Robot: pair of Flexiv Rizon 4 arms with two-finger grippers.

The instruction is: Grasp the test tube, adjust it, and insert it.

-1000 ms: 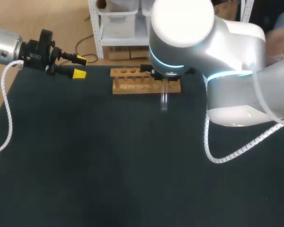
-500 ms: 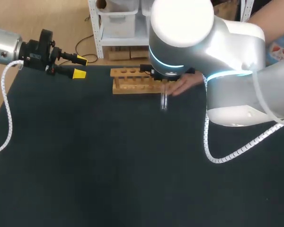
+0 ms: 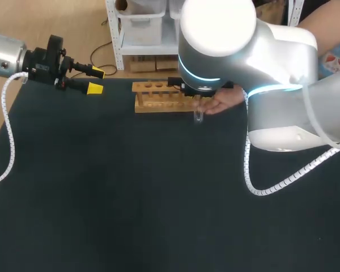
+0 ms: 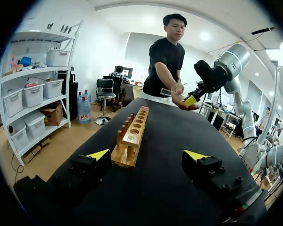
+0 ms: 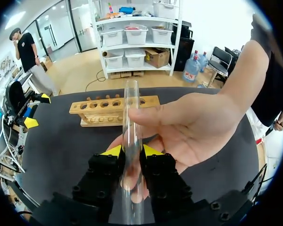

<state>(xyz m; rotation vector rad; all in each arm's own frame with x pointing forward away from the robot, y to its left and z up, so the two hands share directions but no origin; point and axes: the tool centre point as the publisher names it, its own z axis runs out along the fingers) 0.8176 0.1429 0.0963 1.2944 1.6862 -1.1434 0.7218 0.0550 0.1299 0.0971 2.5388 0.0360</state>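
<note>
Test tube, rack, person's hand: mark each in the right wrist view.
test tube point(image 5: 131, 96), right wrist view, bare glass past the thumb, near its far end.
rack point(image 5: 96, 115), right wrist view, front face of the wood.
hand point(image 5: 193, 127), right wrist view, middle of the palm.

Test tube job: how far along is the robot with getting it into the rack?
Grasping looks done: the right gripper is shut on the clear glass test tube. In hand is the adjusting, with a person's hand touching the tube. Left to do: inserting it; the visible holes of the wooden rack look empty.
</note>
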